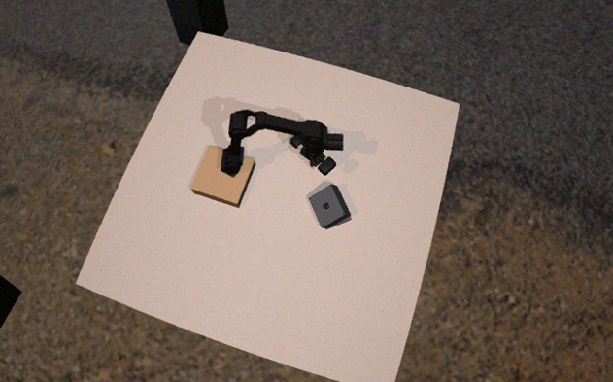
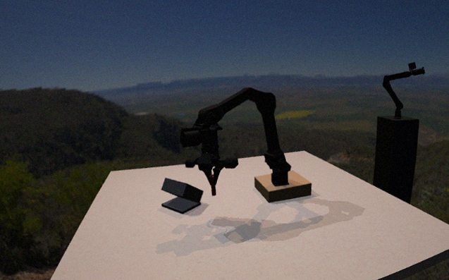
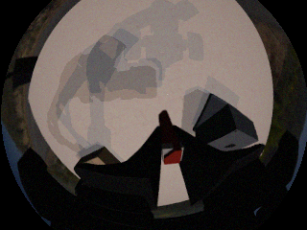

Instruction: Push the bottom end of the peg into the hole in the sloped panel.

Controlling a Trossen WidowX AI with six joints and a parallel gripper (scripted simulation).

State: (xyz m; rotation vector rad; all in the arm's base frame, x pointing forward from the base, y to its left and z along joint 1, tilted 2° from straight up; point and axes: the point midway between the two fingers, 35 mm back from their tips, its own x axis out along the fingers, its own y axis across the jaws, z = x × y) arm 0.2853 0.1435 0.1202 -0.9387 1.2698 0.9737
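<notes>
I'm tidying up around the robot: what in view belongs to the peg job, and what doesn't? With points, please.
Part of the job:
- red peg (image 2: 214,189) (image 3: 172,155), held
- gripper (image 2: 213,181) (image 3: 165,129)
- sloped panel (image 1: 326,197) (image 2: 182,188) (image 3: 224,120) with the hole

Not part of it:
- second arm (image 2: 391,90) on the black pedestal (image 2: 394,157)

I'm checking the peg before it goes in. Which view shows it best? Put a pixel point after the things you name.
The exterior view: the peg (image 1: 312,164) (image 2: 214,189) (image 3: 166,126) hangs below the jaws, its lower end exposed. The wrist view shows it foreshortened, red top visible; the top view, only a red speck.
</notes>
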